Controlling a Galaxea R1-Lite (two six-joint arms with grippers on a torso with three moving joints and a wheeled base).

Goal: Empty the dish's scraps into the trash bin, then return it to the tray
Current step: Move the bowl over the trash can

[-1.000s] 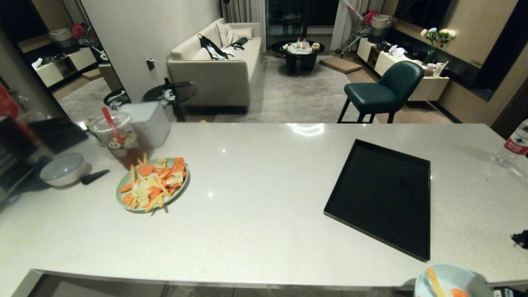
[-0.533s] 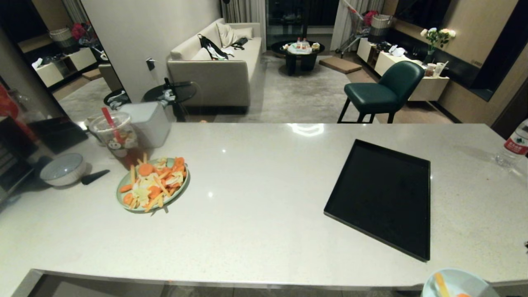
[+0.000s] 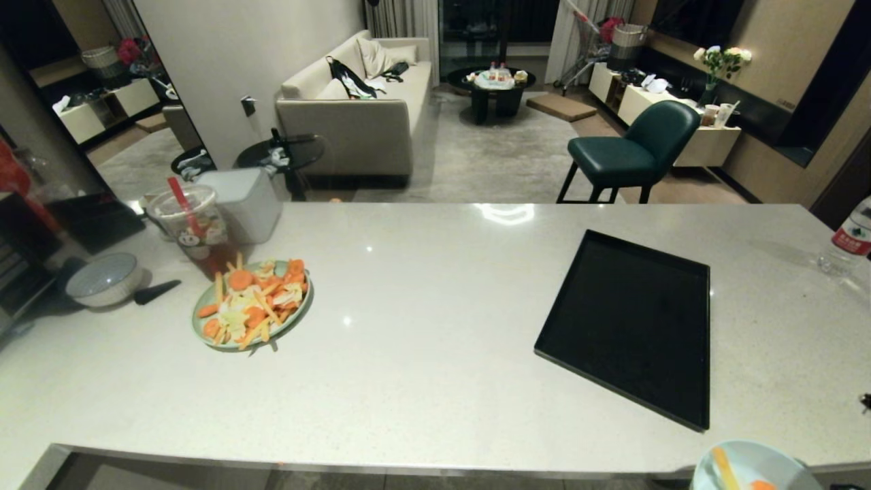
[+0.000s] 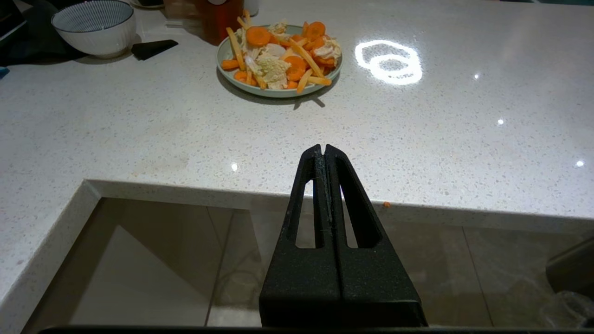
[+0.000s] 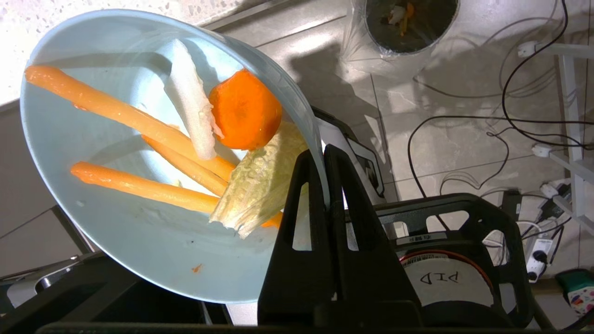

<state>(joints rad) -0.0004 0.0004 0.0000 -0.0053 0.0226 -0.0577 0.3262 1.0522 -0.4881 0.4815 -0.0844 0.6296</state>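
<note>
The dish (image 5: 116, 250), a small light-blue bowl, hangs tilted off the counter's front edge; it shows at the bottom right of the head view (image 3: 745, 469). My right gripper (image 5: 323, 150) is shut on the dish's rim. The scraps (image 5: 139, 121) lie inside: orange sticks, a carrot round (image 5: 245, 109) and pale cabbage bits. The trash bin (image 5: 420, 39) with its clear liner stands on the floor further off, some bits inside it. The black tray (image 3: 633, 327) lies bare on the counter's right half. My left gripper (image 4: 323, 148) is shut on nothing, parked back from the counter's front edge.
A pale-green plate of carrot slices (image 3: 252, 303), a drink cup (image 3: 190, 228) and a grey-white bowl (image 3: 103, 280) stand at the counter's left. A water bottle (image 3: 850, 238) stands at the far right. Cables (image 5: 510, 116) run over the floor near the bin.
The dish has sunk slightly toward the bottom edge of the head view. A dark part at that view's right edge has almost left the picture. The left arm has kept still.
</note>
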